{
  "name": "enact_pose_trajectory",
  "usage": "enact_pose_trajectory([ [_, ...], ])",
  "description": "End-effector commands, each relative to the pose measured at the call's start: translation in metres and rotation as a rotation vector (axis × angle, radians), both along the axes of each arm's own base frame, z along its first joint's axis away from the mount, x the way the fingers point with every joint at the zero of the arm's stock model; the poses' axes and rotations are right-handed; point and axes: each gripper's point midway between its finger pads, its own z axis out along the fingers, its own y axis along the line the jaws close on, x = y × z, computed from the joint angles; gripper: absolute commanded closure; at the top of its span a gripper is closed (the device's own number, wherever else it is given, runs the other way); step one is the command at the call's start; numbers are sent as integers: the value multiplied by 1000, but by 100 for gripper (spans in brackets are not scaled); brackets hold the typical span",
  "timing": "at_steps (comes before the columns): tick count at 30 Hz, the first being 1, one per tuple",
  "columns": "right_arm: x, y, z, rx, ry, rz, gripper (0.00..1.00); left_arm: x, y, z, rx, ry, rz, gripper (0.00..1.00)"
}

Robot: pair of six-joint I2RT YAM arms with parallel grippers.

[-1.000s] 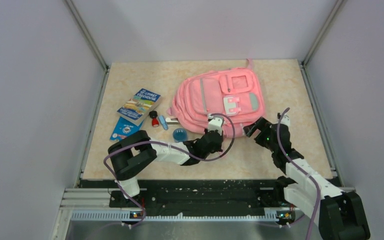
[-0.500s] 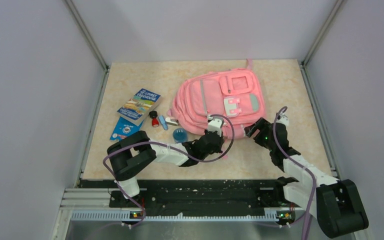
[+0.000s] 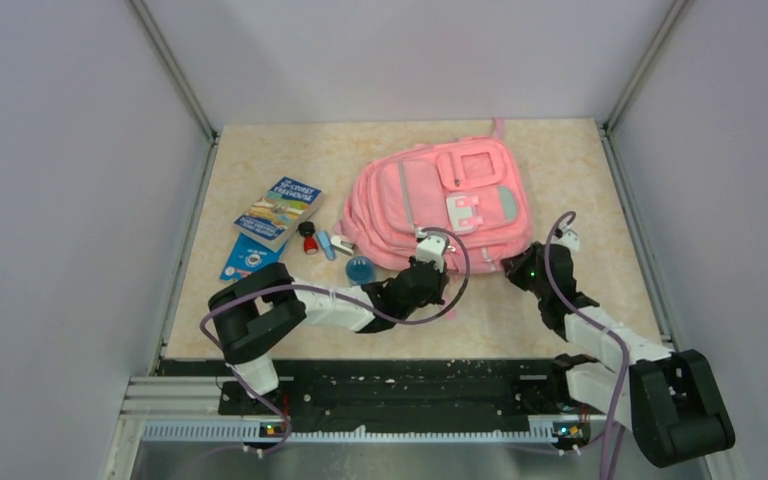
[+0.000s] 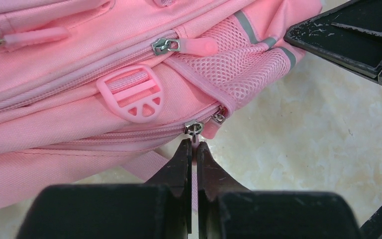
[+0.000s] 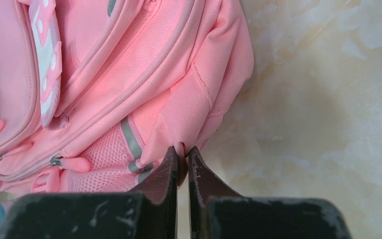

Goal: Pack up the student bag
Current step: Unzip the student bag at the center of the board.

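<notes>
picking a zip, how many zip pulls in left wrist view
4 zip pulls on the soft pink fabric backpack: one top left, one by the mesh pocket, two at the lower seam (one in the left jaws). More may hide.

Centre frame, a pink bag (image 3: 440, 205), trimmed in mint green with grey stripes beside its pink mesh pocket, on a beige marbled table (image 3: 290, 160); at left, a blue-and-yellow book (image 3: 278, 212) and a blue disc (image 3: 360, 269).
</notes>
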Motion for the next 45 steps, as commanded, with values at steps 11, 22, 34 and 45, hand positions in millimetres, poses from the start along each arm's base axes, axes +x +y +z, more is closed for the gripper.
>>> enact_pose_trajectory([
  [11,18,-26,56,-90,-149,-109,100,26,39,54,59,-161,194,100],
  [22,11,-45,69,-178,-150,-164,100,30,96,61,115,-163,288,100],
  [34,11,-57,80,-246,-131,-180,100,42,172,63,165,-154,446,100],
  [45,10,-47,98,-281,-161,-76,50,54,174,91,83,-198,324,100],
])
